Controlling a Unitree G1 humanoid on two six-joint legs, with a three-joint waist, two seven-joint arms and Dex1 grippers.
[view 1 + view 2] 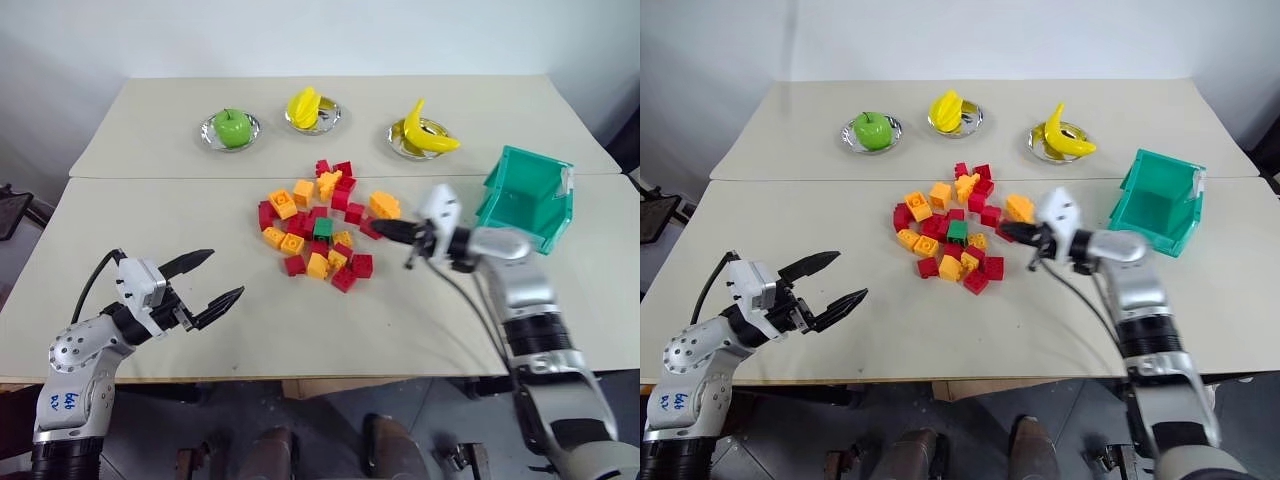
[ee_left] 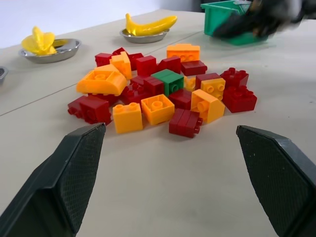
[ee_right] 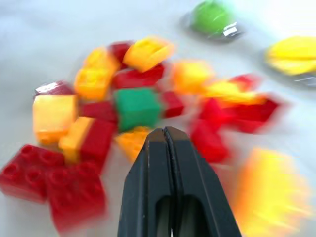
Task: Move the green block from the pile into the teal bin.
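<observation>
Right pincer (image 1: 383, 227) is closed and empty at the pile's (image 1: 322, 225) edge nearest the teal bin (image 1: 524, 196); we see the green block (image 1: 322, 227) mid-pile, hemmed by red and orange bricks. Left pincer (image 1: 205, 280) waits open, well clear on the worktop (image 1: 300, 330).

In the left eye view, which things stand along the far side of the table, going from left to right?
Round green apple on a small metal dish → yellow star fruit on a second metal dish → whole yellow banana on a third metal dish → teal plastic storage bin, slightly nearer than the dishes.
</observation>
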